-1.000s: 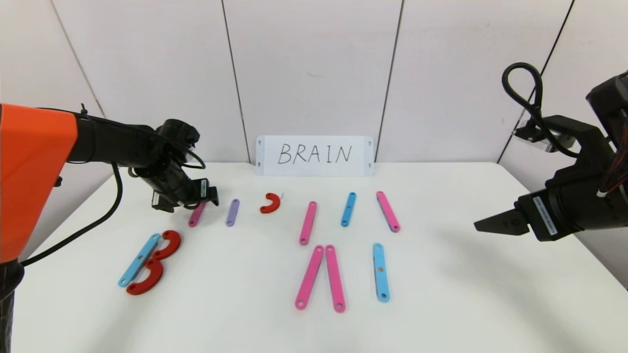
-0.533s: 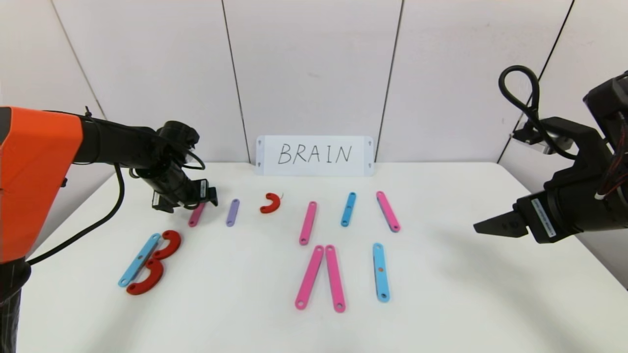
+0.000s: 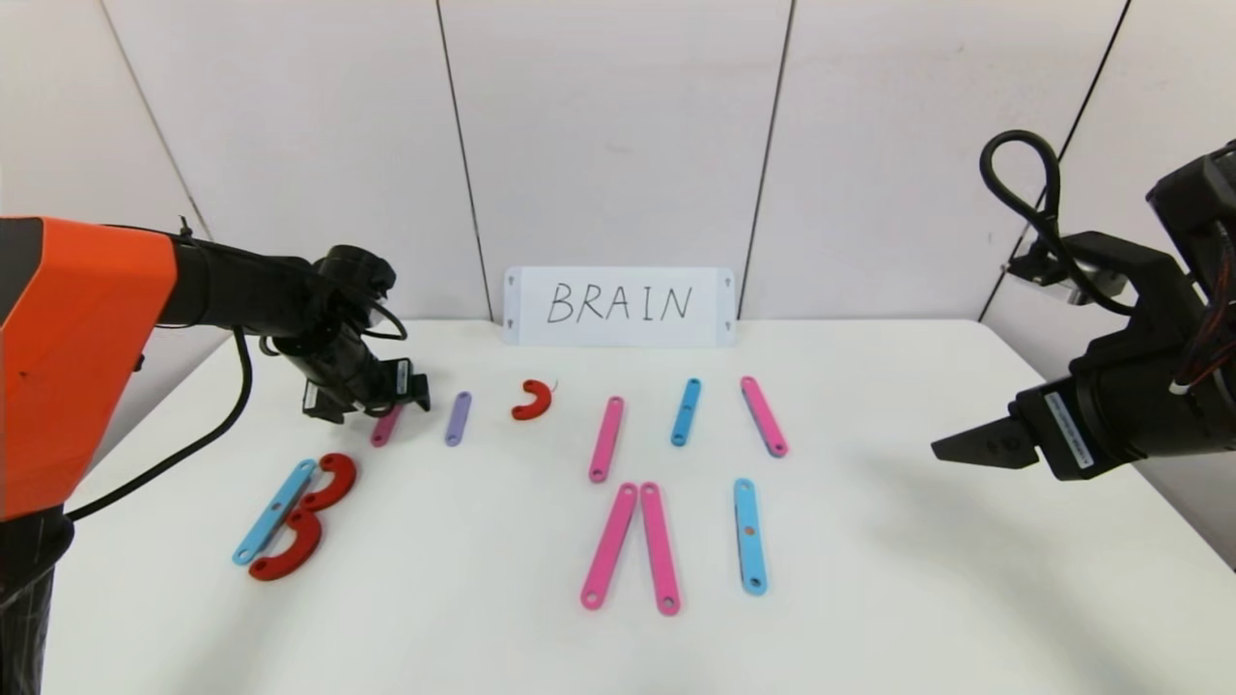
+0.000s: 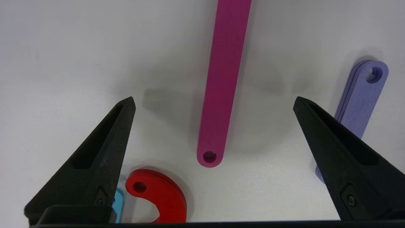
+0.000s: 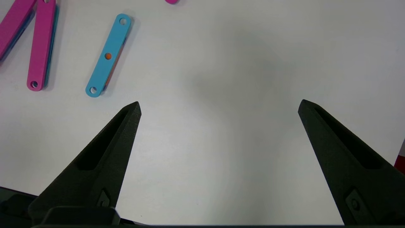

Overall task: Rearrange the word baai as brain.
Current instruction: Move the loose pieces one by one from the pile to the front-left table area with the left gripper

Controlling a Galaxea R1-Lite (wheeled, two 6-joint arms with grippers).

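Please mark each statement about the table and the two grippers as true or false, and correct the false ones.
1. The left gripper is open above a dark pink strip. True.
2. The right gripper holds a blue strip. False: it is open and empty, over bare table.
3. The card reads BRAIN. True.
4. A purple strip lies between the dark pink strip and a small red curve. True.
5. Two long pink strips lie crossed. False: they lie side by side, close at their far ends.

Matt plastic strips (image 3: pixel 606 439); smooth white table (image 3: pixel 917 579); paper card (image 3: pixel 620 306).
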